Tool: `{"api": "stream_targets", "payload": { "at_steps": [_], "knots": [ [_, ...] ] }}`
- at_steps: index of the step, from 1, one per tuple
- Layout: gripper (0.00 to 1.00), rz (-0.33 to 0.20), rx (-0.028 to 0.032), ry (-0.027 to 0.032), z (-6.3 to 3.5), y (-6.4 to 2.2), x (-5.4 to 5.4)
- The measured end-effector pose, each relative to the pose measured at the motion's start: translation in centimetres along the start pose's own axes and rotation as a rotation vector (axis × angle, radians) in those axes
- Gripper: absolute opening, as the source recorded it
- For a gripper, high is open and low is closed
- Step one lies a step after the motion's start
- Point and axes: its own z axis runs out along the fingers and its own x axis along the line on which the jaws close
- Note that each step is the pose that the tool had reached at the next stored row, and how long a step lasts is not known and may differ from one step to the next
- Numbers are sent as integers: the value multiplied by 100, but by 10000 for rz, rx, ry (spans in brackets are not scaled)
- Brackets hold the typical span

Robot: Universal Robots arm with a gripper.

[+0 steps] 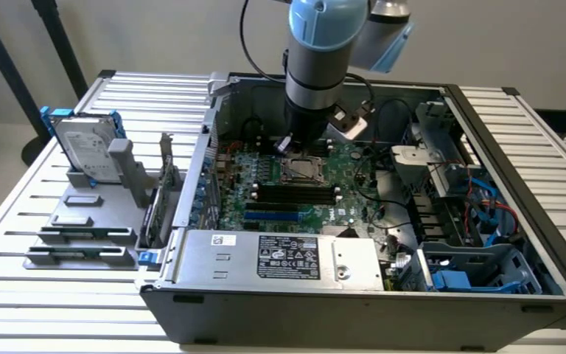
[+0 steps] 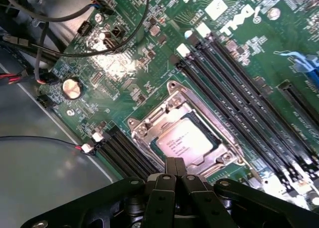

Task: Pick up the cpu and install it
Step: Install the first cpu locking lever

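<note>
Slatted metal table (image 1: 47, 295) under everything, plain wall behind. On it an open PC case (image 1: 362, 302) lying on its side: PSU (image 1: 278, 259) along the near wall, blue drive cage (image 1: 470, 269) at the exterior view's right, green motherboard (image 1: 293, 188) on the floor w/ black RAM slots (image 1: 288, 195) and loose black cables. Beside the case, at the exterior view's left, a grey rack (image 1: 82, 221) holding a hard drive (image 1: 82, 151) upright in a blue frame. Arm (image 1: 318, 59) reaches down into the case over the board. Socket (image 2: 184, 133) mid-board, metal frame round it; cpu (image 2: 187, 138) sits flat inside it, silver top showing. Gripper (image 2: 175, 163) just above the socket edge, fingers clenched together, holding nothing.
</note>
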Motion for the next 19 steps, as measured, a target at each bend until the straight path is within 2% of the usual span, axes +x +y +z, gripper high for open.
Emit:
{"api": "stream_targets", "payload": {
  "at_steps": [10, 19],
  "knots": [
    [11, 35, 85, -8, -184, 41, -165],
    [11, 82, 170, -45, -347, 91, -292]
  ]
}}
